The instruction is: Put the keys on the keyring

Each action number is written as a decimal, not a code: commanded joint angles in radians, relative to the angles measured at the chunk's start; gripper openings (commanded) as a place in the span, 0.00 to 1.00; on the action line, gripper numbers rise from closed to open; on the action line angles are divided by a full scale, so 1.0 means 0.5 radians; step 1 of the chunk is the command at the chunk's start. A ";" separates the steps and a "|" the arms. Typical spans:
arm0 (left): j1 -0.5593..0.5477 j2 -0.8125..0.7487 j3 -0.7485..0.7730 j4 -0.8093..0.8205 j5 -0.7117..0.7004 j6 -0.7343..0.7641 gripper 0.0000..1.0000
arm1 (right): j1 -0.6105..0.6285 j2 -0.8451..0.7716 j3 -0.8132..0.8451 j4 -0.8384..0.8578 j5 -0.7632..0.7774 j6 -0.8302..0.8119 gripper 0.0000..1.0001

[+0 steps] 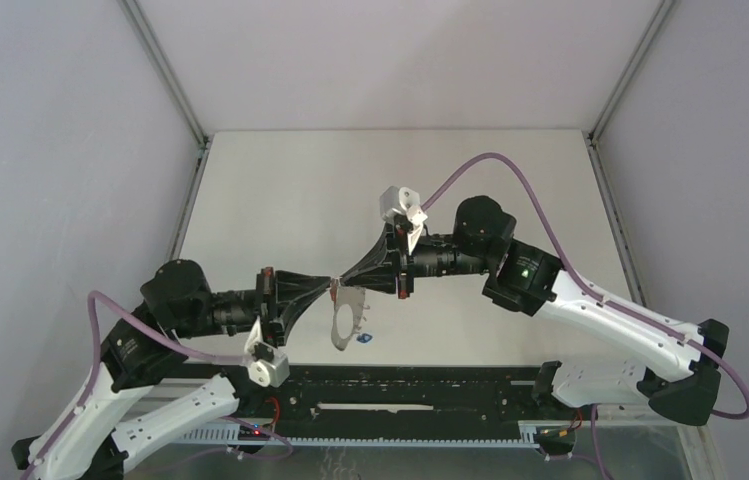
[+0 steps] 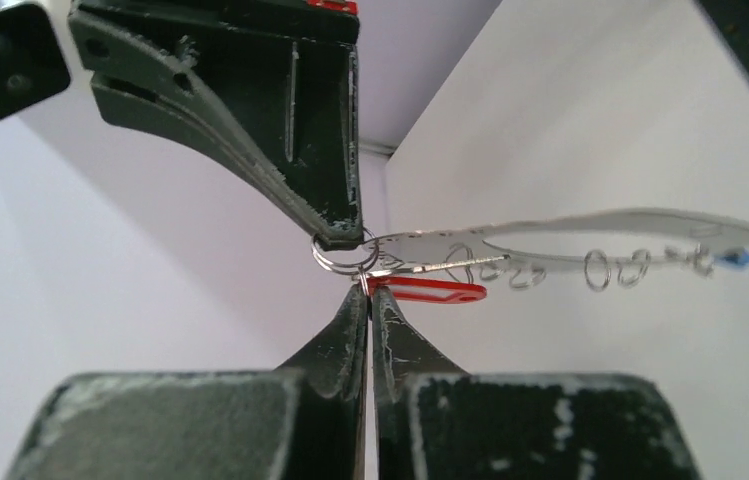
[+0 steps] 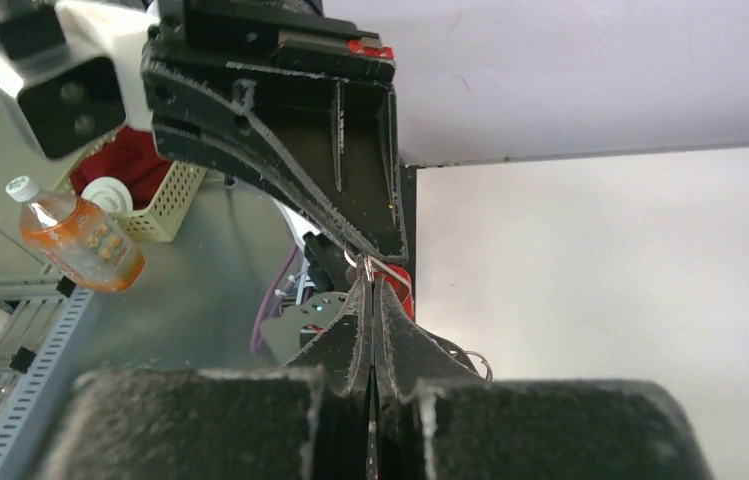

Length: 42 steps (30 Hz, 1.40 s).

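Your left gripper, nearest the lens, has its jaws pressed together on a small metal ring beside the red key tag. The right gripper meets it tip to tip, pinched on the keyring — evidently steadying it for threading. The keyring's long axis runs crosswise to both jaws, with the blue key at the far end.

Overhead looks down; wrist views (close-up) oppose.
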 commanded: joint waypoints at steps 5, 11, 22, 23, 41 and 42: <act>-0.097 -0.067 -0.182 0.038 -0.192 0.439 0.33 | -0.029 -0.073 -0.057 0.490 0.091 0.279 0.00; -0.109 -0.041 -0.101 0.033 -0.225 0.082 0.43 | -0.032 -0.162 -0.235 0.733 0.167 0.340 0.00; -0.107 -0.057 0.103 0.195 -0.379 -0.775 0.50 | -0.054 -0.244 -0.415 0.852 0.130 0.250 0.00; -0.108 -0.059 0.126 0.184 -0.330 -0.826 0.50 | -0.054 -0.248 -0.415 0.829 0.130 0.221 0.00; -0.107 0.140 0.173 0.360 -0.196 -1.532 0.44 | 0.023 -0.222 -0.298 0.587 0.112 -0.088 0.00; -0.107 0.140 0.161 0.349 -0.196 -1.523 0.42 | 0.023 -0.222 -0.299 0.591 0.111 -0.084 0.00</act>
